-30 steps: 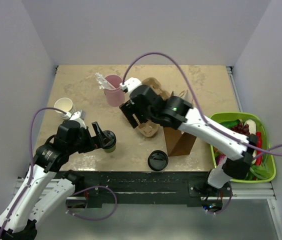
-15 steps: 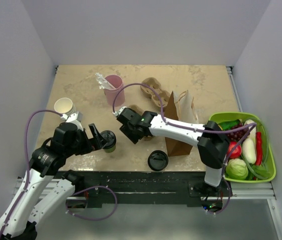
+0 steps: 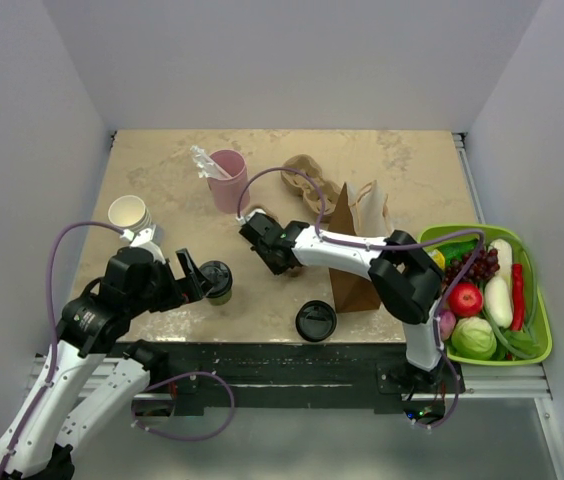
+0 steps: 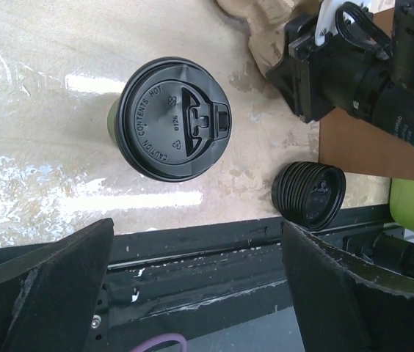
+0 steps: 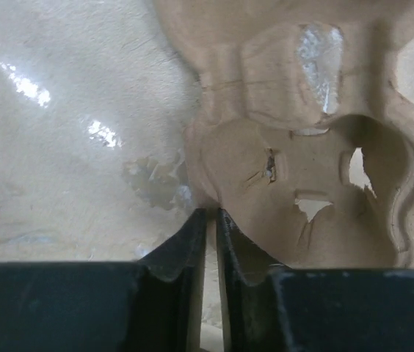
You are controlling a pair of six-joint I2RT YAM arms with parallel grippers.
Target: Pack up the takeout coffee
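The takeout coffee point(image 3: 217, 281) is a small olive-green cup with a black lid point(image 4: 172, 117), standing upright near the table's front left. My left gripper point(image 3: 198, 279) is right beside it. In the left wrist view that gripper point(image 4: 198, 229) is wide open, and the cup stands just beyond its fingertips, not between them. My right gripper point(image 3: 265, 246) is low over the middle of the table. In the right wrist view its jaws point(image 5: 211, 214) are pressed almost together on the near rim of a brown pulp cup carrier point(image 5: 302, 169).
A brown paper bag point(image 3: 360, 262) stands right of the carrier point(image 3: 307, 183). A stack of black lids point(image 3: 315, 320) lies near the front edge. A pink tumbler point(image 3: 228, 180) stands at the back, a stack of paper cups point(image 3: 128, 212) at the left, and a green basket point(image 3: 537, 335) of vegetables at the right.
My right arm has dropped lower over the table's middle. Its jaws have narrowed from wide apart onto the carrier's rim. The left arm and the coffee have not moved.
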